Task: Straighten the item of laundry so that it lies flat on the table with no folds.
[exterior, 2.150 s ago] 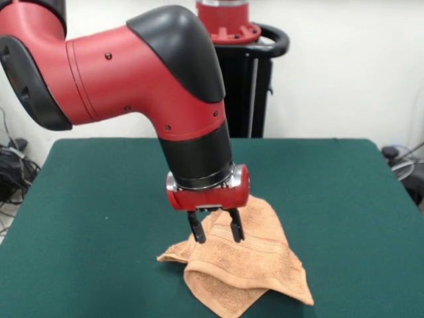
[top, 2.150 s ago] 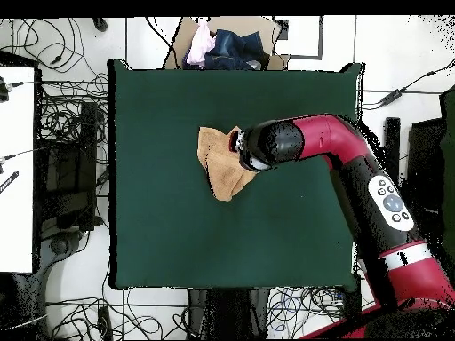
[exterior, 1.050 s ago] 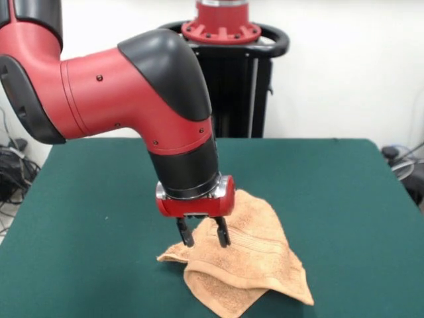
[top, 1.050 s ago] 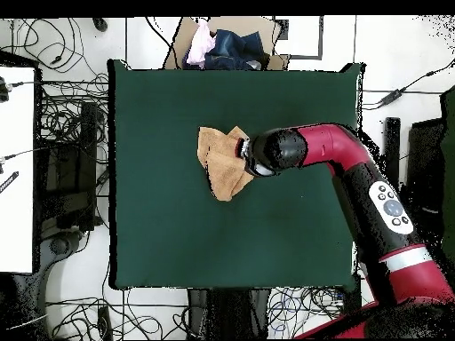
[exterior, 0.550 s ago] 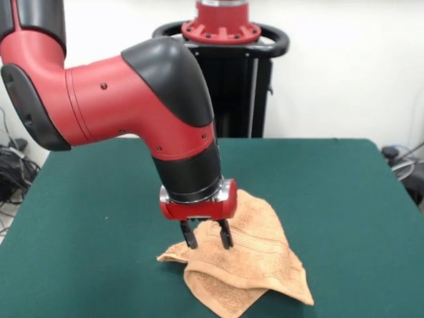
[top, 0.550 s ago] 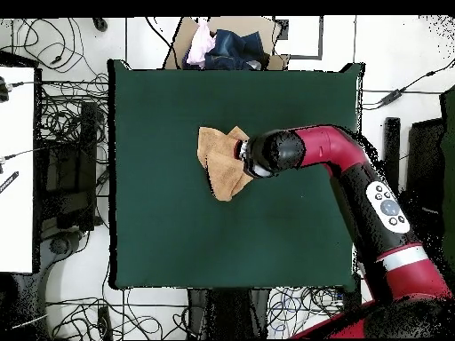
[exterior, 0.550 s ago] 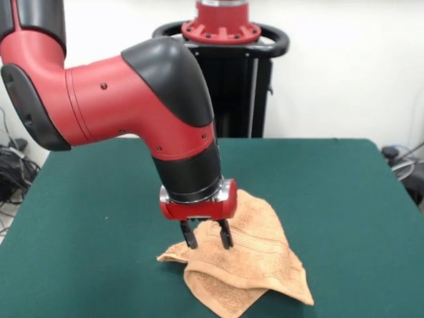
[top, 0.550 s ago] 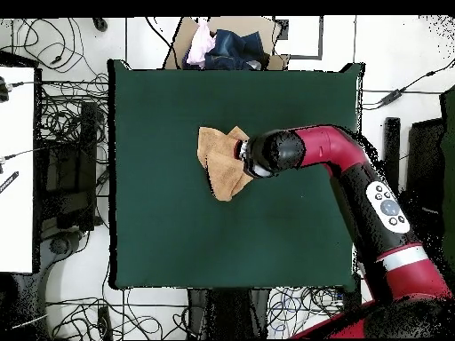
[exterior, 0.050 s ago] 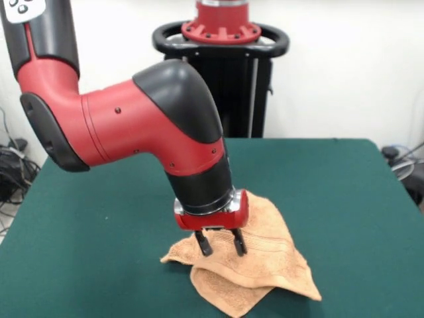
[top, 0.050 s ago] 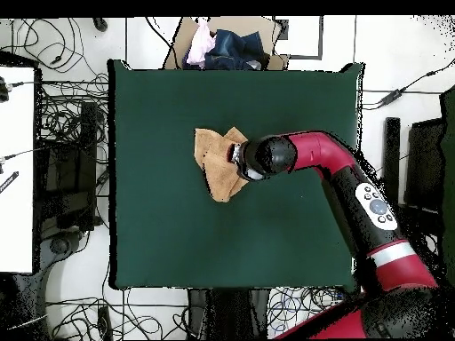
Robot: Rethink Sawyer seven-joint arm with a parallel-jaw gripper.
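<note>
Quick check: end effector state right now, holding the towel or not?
End effector: open, fingers spread with tips down at the towel, holding nothing.

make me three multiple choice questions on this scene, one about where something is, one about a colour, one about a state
1. Where does the towel lie on the table in the front view?
A. by the far right corner
B. near the front edge, about mid-width
C. hanging off the left side

2. What colour is the table's top?
A. dark green
B. white
C. blue

3. How does the towel lie?
A. spread flat
B. rolled into a tube
C. bunched, with folds

Answers:
1. B, its lowest corner almost reaches the picture's bottom edge, near the middle.
2. A, green cloth shows all around the towel.
3. C, layers overlap and one flap sticks out under the open gripper.
</note>
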